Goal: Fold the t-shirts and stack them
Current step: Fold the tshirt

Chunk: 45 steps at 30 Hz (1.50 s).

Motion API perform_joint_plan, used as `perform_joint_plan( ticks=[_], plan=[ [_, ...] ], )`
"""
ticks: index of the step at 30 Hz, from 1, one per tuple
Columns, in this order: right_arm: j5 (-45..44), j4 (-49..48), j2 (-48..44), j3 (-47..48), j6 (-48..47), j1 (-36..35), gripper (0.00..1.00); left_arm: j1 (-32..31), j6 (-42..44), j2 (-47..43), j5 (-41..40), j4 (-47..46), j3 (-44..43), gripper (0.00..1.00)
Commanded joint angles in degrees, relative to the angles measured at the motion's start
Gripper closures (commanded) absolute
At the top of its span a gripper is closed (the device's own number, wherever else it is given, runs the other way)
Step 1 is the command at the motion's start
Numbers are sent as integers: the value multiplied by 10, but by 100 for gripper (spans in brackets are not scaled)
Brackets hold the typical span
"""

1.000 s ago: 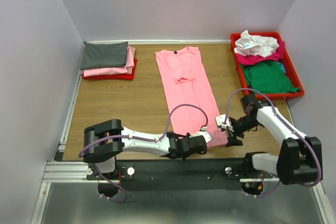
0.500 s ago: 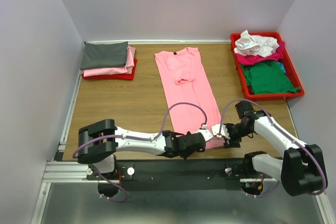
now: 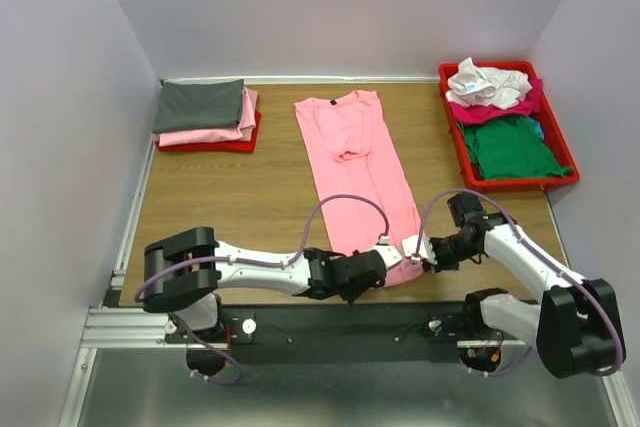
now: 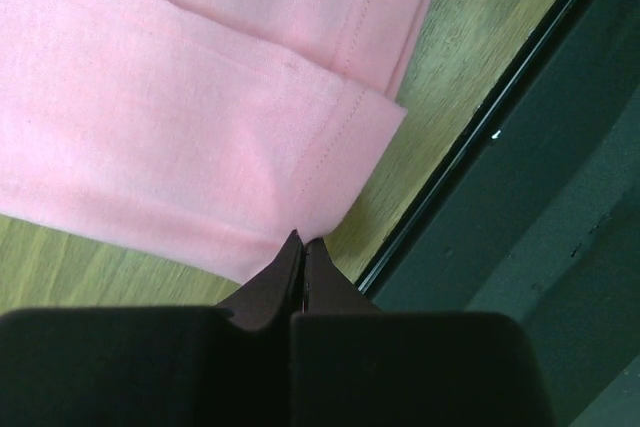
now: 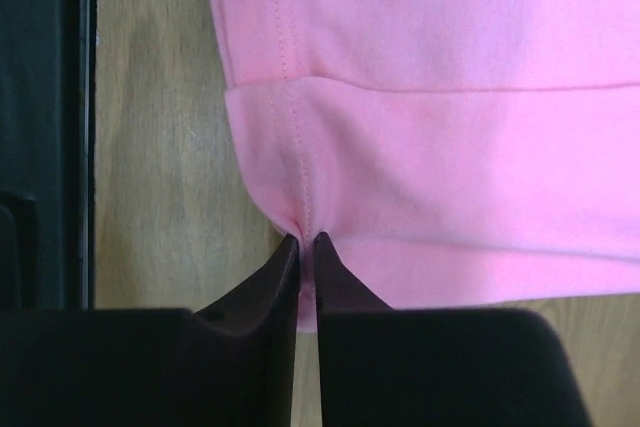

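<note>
Wooden tabletop (image 3: 220, 197): our left gripper (image 4: 303, 241) and right gripper (image 5: 307, 239) each pinch the near hem of the light pink cloth t-shirt (image 3: 365, 182).

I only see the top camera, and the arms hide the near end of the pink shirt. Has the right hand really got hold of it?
Observer: Yes. In the right wrist view, the right hand is pinched shut on the pink t-shirt at its stitched hem, and the cloth puckers at the tips.
Kid: And the left hand?
Observer: Its wrist view shows the left hand shut on the shirt's edge, right beside the hem stitching.
Kid: Is the shirt flat there?
Observer: No. Both wrist views show a folded-over layer lying on top at that end.
</note>
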State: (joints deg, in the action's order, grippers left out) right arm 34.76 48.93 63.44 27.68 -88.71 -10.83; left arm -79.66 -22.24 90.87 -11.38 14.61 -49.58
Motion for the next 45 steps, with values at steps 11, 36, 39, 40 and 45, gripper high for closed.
perform_joint_plan(
  ticks=[11,36,39,40,45],
  plan=[
    [42,26,-21,77,83,-3,99,81,-5,-113,103,-115,89,100],
    [2,-144,424,558,359,-4,100,470,137,21,274,-155,-93,100],
    [-14,-153,480,614,383,-4,99,493,156,62,284,-147,-128,100],
    [-19,-154,504,626,393,-5,99,499,160,77,290,-147,-142,100],
    [-29,-161,558,681,410,-5,100,529,172,109,299,-135,-169,100]
  ],
)
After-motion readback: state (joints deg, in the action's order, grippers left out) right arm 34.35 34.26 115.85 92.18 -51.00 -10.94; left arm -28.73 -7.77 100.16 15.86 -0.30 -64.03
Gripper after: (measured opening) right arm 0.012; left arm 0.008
